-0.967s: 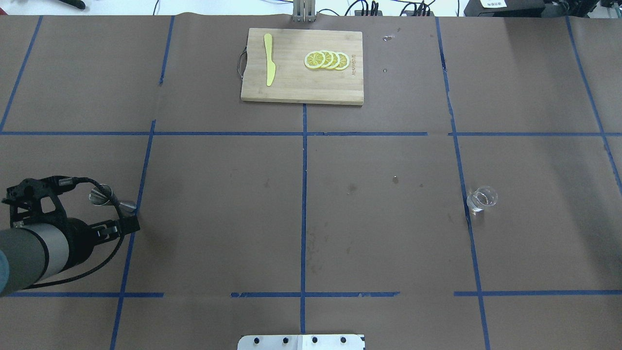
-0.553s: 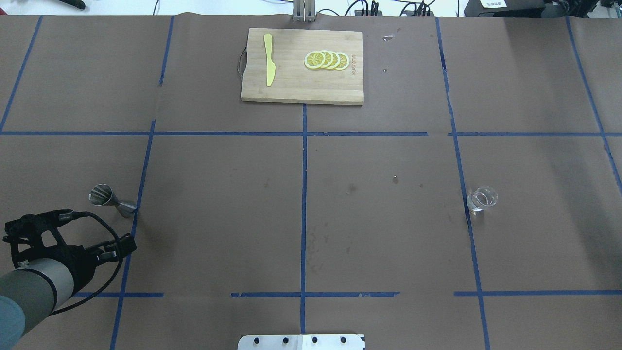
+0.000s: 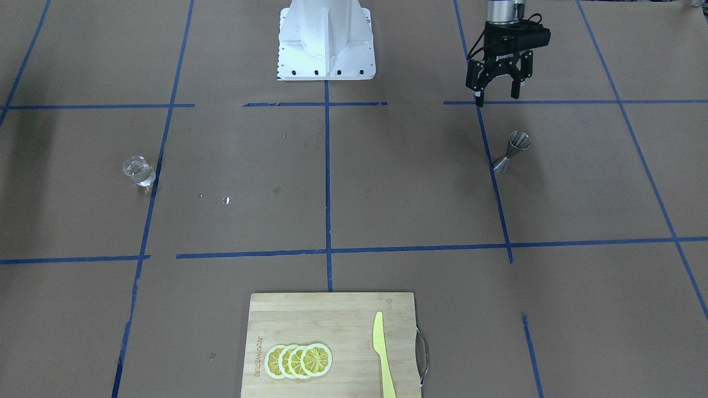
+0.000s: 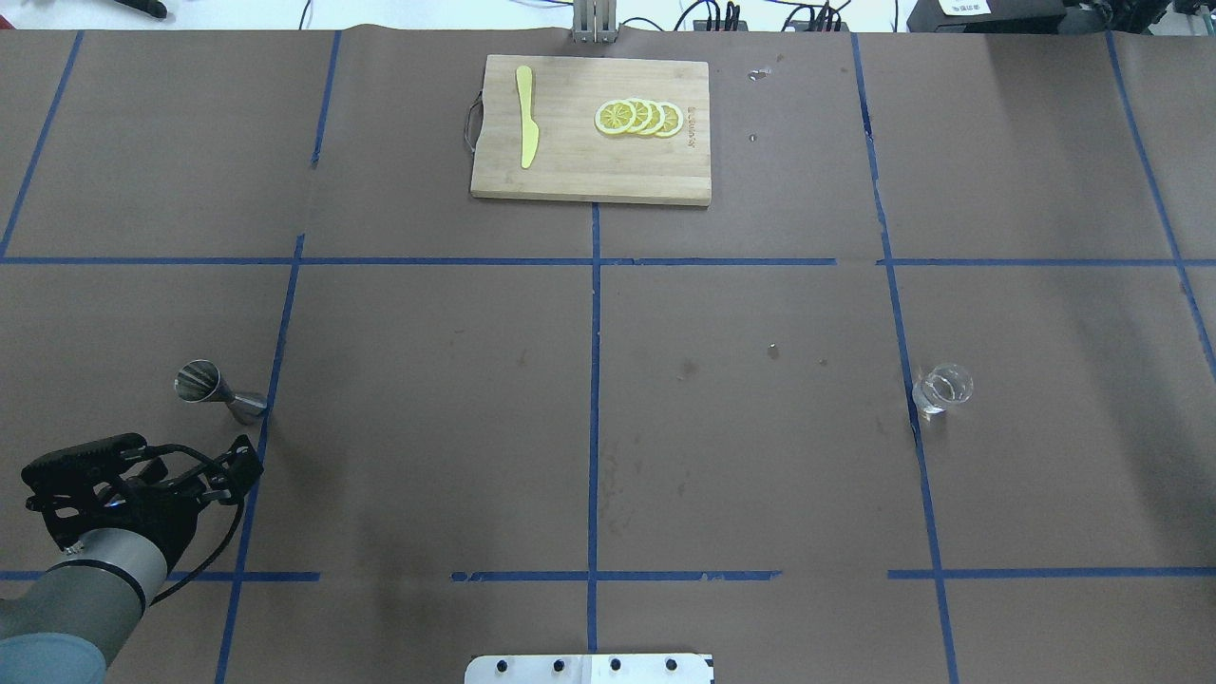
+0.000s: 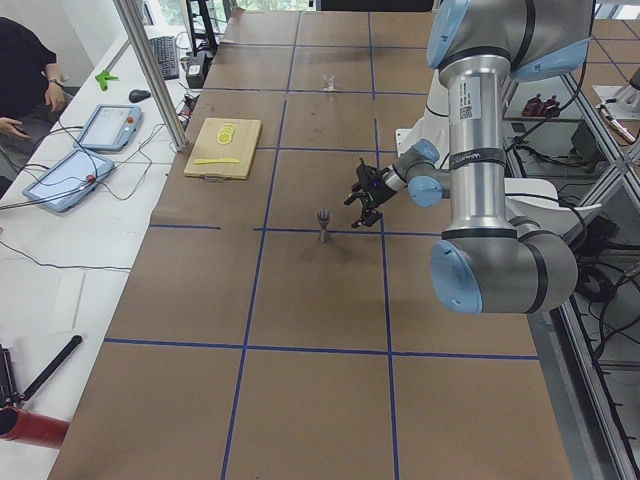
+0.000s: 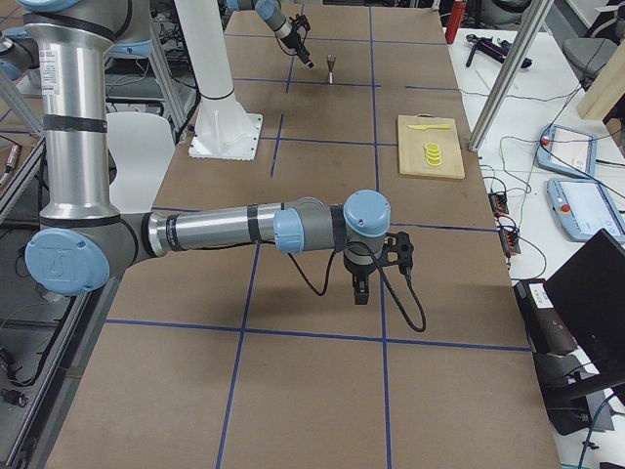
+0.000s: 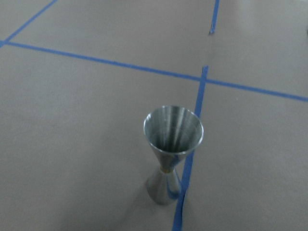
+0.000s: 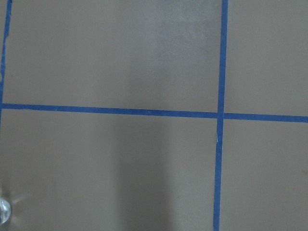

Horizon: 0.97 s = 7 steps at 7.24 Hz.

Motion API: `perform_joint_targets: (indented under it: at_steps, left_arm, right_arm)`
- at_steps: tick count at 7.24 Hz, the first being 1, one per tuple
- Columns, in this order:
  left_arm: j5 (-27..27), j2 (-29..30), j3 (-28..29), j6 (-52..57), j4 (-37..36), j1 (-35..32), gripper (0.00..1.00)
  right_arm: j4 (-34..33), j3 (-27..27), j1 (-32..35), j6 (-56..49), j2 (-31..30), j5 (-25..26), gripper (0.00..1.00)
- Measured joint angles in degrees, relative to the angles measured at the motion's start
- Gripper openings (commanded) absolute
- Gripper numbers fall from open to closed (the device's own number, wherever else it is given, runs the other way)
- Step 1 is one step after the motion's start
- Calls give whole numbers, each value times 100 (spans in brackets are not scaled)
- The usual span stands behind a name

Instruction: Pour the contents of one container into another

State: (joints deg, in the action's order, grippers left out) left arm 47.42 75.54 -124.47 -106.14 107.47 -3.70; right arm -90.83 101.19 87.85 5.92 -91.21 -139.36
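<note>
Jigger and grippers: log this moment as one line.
left gripper: open, empty | jigger: upright, ungripped | glass: upright, ungripped | right gripper: open, empty

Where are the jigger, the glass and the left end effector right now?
jigger (image 4: 226, 395), overhead exterior view, on its narrow waist.
glass (image 4: 942, 388), overhead exterior view, middle of its open mouth.
left end effector (image 3: 497, 98), exterior front-facing view, midway between its spread fingertips.

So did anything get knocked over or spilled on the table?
Nothing stands out. The shiny metal double-cone measuring cup stands upright, and so does the small clear glass far from it. No puddle shows. The lemon slices and yellow plastic knife lie neatly on the wooden cutting board.
</note>
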Motion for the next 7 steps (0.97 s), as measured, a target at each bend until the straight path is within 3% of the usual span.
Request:
perform_joint_targets:
  at_steps: [3,5,7]
  left_arm:
    - [-1152,-51,663,-88,671,67,98]
    - [-1369,-11,824,-82,740,70,98]
    - [-1426,47,856,-56,749,84,98]
  right_arm:
    - [0,484,-105,456,-264,45,100]
    - [37,1396,-504,1359,-805,333,100]
    - [792,1943,-1171,2506,-1397,867,100]
